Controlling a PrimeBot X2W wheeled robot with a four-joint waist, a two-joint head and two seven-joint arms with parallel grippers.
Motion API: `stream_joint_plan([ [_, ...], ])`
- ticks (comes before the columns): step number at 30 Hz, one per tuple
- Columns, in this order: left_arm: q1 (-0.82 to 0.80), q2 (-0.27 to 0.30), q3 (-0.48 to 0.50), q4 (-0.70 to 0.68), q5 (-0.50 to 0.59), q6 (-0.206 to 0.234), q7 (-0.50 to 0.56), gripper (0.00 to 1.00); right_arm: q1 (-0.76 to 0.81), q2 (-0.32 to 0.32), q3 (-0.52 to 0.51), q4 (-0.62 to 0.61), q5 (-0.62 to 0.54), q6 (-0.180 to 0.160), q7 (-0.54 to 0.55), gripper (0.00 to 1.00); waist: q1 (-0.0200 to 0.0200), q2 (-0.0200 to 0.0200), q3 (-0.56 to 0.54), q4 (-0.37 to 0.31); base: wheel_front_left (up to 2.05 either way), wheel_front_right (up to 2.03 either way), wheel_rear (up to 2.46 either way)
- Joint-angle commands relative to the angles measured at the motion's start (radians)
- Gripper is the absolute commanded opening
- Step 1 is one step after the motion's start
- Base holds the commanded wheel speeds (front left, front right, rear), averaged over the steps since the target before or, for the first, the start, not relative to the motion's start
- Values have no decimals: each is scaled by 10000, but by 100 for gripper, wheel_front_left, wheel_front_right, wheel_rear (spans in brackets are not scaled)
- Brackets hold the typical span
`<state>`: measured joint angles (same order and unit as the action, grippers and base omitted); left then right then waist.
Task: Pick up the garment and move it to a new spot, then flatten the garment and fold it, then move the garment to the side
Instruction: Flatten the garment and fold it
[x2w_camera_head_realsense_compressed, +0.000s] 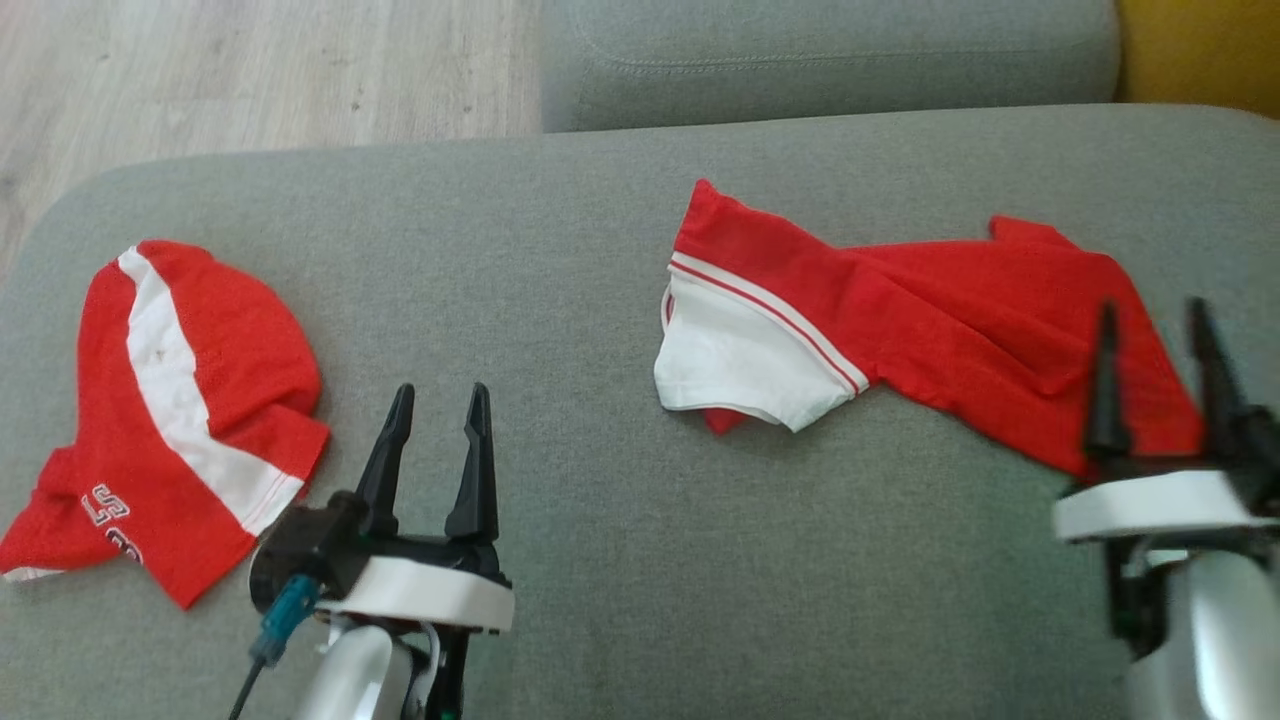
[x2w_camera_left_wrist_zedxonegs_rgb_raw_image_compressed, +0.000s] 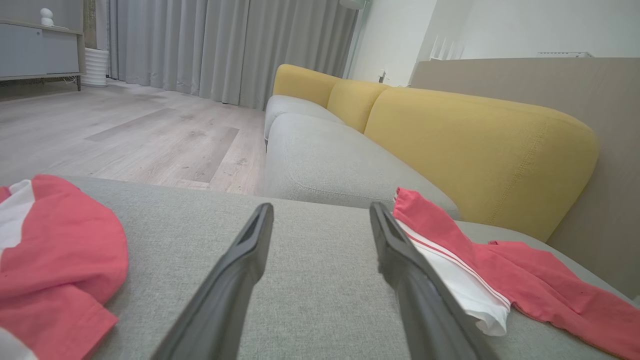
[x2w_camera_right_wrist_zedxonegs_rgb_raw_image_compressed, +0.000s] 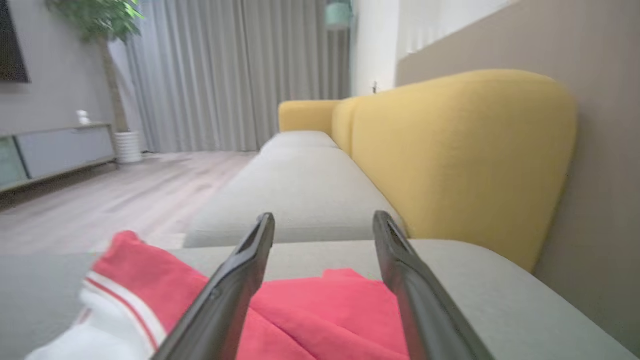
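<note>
1. Right gripper, lower right of the head view: fingers stood spread with nothing pinched between them. The tips sat over the right end of the red shirt. Couldn't tell whether they touched it or were just above.
2. Left gripper, lower left-centre: also spread wide and empty, over bare sofa seat. It sat between the two garments and touched neither.
3. The red shirt lay crumpled on the seat, centre-right of frame. Its long axis ran across the frame. The white sleeve end was at centre, and the red tail sloped slightly down toward lower right.
4. Key relation: the right arm was nearer, already at the shirt's right end. The sleeve end lay up and right of the left gripper, well apart. My read is that flattening needs a grip at each end of that axis, so the left arm has the longer reach.
5. Red jersey, far left: bunched, near the left gripper but apart from it. Probably not the piece in hand.
6. Beyond: a grey cushion at top centre, wood floor upper left, yellow backrest in the upper right corner.
</note>
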<state>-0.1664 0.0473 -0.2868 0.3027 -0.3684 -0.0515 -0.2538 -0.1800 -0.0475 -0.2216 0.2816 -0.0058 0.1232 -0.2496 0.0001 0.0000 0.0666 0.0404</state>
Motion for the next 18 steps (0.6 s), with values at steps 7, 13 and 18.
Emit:
stream_joint_plan([
  [7,-57,30,448,-458,86,-28,-80,100,1074,-31,2767,-1406,1180,75,-120,100,-1,0,-172,-127,0,0,0],
  [13,-1,30,403,-554,65,-41,-80,100,1312,-29,3244,-1345,1351,75,-121,100,-1,0,-138,-96,0,0,0],
  [18,-35,30,309,-579,56,-47,-80,100,1072,-29,3537,-1203,1062,75,-121,100,-1,0,14,85,0,0,0],
])
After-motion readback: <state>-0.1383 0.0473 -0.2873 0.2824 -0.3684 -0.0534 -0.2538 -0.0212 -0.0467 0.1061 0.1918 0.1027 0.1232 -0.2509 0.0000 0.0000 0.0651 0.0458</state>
